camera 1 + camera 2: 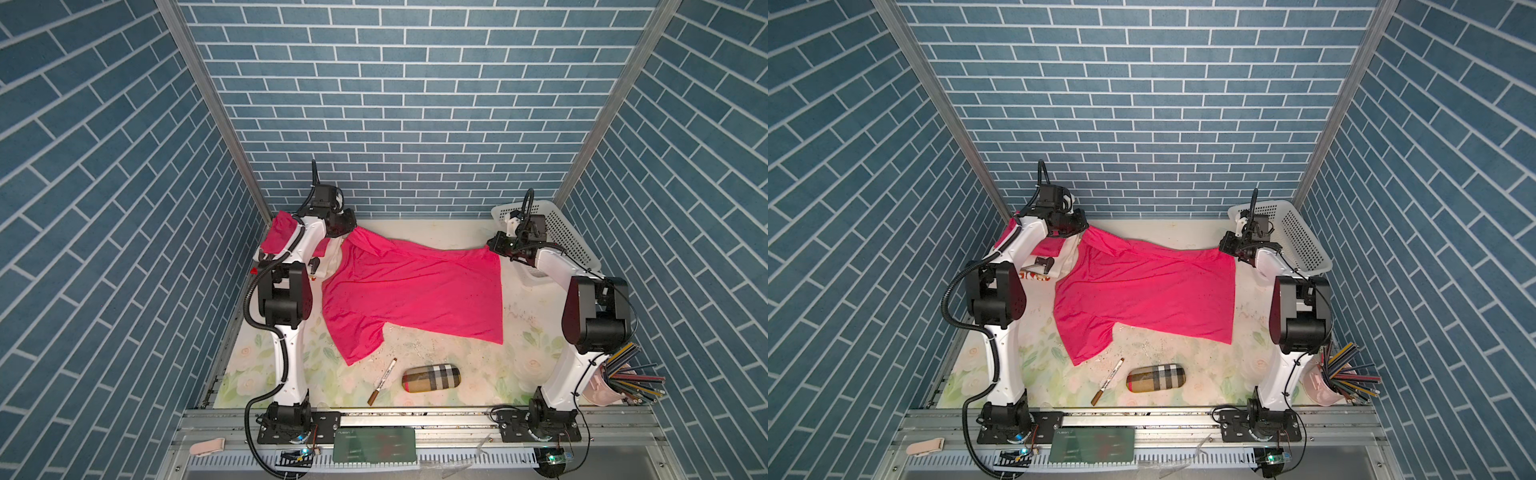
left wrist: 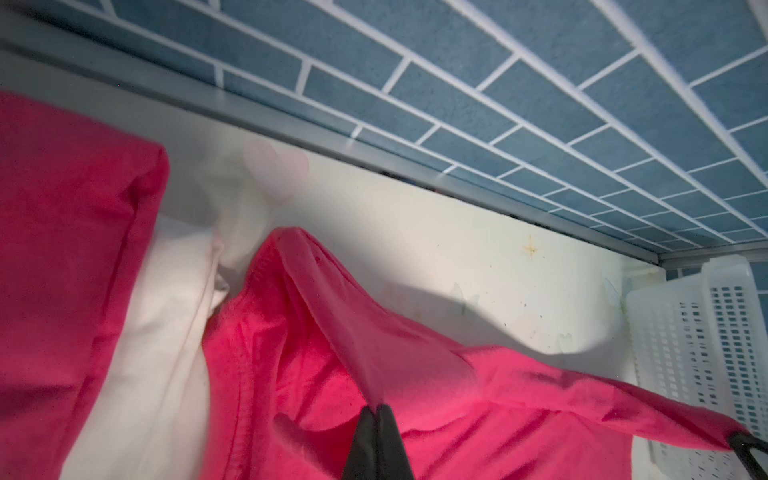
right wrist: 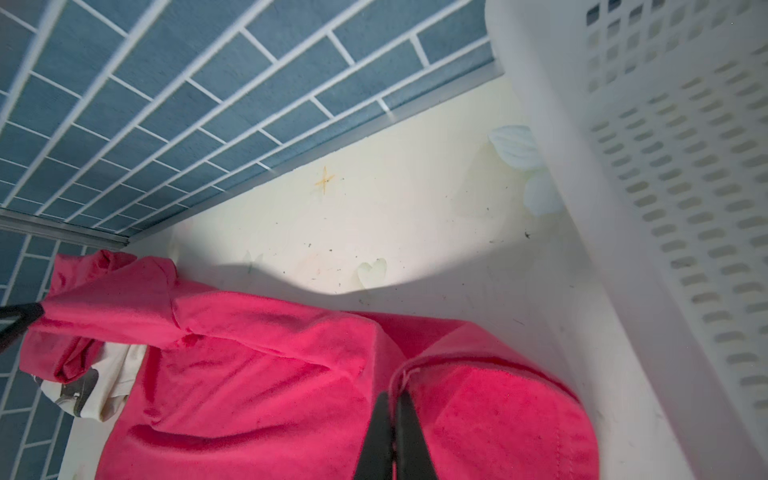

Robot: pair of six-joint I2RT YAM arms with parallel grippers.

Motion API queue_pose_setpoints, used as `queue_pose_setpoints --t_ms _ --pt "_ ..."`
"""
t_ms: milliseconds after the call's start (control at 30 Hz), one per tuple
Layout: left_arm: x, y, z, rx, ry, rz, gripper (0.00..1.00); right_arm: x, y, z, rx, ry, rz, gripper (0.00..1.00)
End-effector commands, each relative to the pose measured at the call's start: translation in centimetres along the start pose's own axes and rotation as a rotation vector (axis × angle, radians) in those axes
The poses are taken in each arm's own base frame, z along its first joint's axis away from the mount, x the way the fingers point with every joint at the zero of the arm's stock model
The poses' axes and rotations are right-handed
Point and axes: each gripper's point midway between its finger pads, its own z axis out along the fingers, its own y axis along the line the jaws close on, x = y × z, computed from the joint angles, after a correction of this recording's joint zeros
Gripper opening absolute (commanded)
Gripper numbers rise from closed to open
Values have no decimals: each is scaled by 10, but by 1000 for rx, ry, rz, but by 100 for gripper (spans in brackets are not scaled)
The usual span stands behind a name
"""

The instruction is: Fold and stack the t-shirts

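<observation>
Spanning the table [image 1: 457, 365] in both top views, t-shirt [image 1: 415, 291] is lifted along its far edge; all views reveal left gripper [image 2: 376, 409] and right gripper [image 3: 394, 397] clamped on its fabric; both arms reach rearward.

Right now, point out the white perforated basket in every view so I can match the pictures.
In a top view: basket in the far right corner of the scene.
In a top view: same far right corner.
Left wrist view: distant, past the far end of the stretched pink t-shirt.
Right wrist view: looming close beside the right claw.
Shared landmark: the stretched pink t-shirt, visible in all four.
</observation>
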Motion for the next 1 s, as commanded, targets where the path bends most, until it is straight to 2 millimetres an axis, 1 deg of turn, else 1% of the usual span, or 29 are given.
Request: queue_pose_setpoints --t_ms 0,167,333,467,633,733,800,900,967 --pt "-1 -3 -15 61 -14 -44 0 -6 5 -21 -11 -29 17 0" --pt "10 -4 -30 100 -13 -67 0 5 3 -31 -6 -30 28 0" --pt "24 13 -39 106 -10 -109 0 26 -2 -38 1 -18 46 0" --pt "42 28 -43 98 4 -137 0 47 -9 -39 7 2 63 0" --pt "70 48 -42 96 27 -182 0 77 -21 -33 29 50 82 0" --pt "84 56 -41 90 37 -204 0 96 -30 -32 51 73 102 0" --pt "92 59 -40 95 42 -219 0 104 -35 -32 67 82 111 0" --pt "98 62 -36 103 54 -235 0 113 -42 -32 83 93 125 0" --pt "96 61 -35 110 55 -238 0 113 -44 -33 81 91 134 0"
